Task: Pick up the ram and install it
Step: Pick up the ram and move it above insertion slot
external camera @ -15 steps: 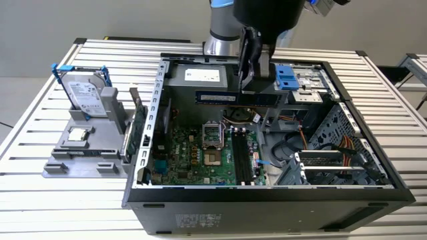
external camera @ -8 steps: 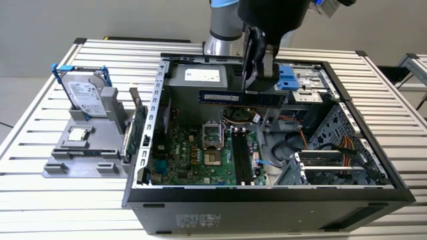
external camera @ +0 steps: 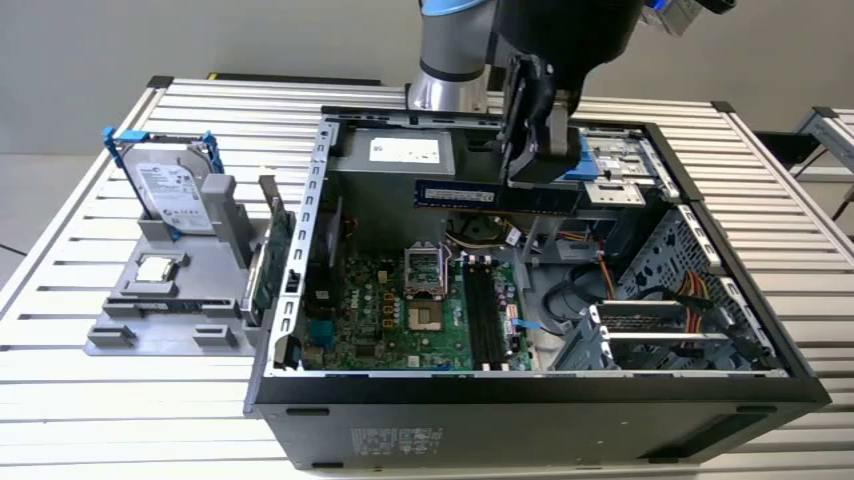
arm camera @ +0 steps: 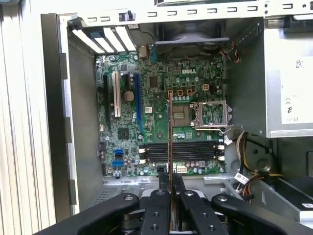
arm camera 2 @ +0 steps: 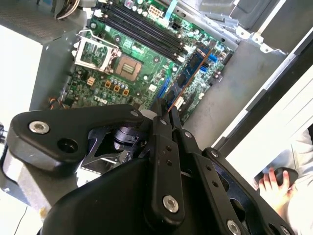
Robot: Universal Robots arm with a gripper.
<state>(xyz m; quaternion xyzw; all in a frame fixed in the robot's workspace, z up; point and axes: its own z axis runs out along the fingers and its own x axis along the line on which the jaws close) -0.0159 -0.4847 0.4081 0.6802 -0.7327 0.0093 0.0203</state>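
Observation:
The ram (external camera: 487, 196) is a long blue stick with black chips, held level in the air above the open computer case (external camera: 534, 390). My gripper (external camera: 539, 172) is shut on it near the middle. The first wrist view shows the ram edge-on as a thin line (arm camera: 170, 132) (arm camera 2: 190, 76) running out from between the black fingers (arm camera: 160, 198) (arm camera 2: 161, 115). Below it lies the green motherboard (arm camera: 161, 98) with its black memory slots (arm camera: 183, 152) (external camera: 483, 318) (arm camera 2: 142, 29).
A silver hard drive in a blue frame (external camera: 171, 188) stands on a grey fixture (external camera: 167, 320) at the exterior view's left. A green card (external camera: 274, 262) stands beside the case wall. Inside the case are cables (external camera: 694, 300) and the power supply (external camera: 400, 152). A person's hand (arm camera 2: 274, 183) rests outside the case.

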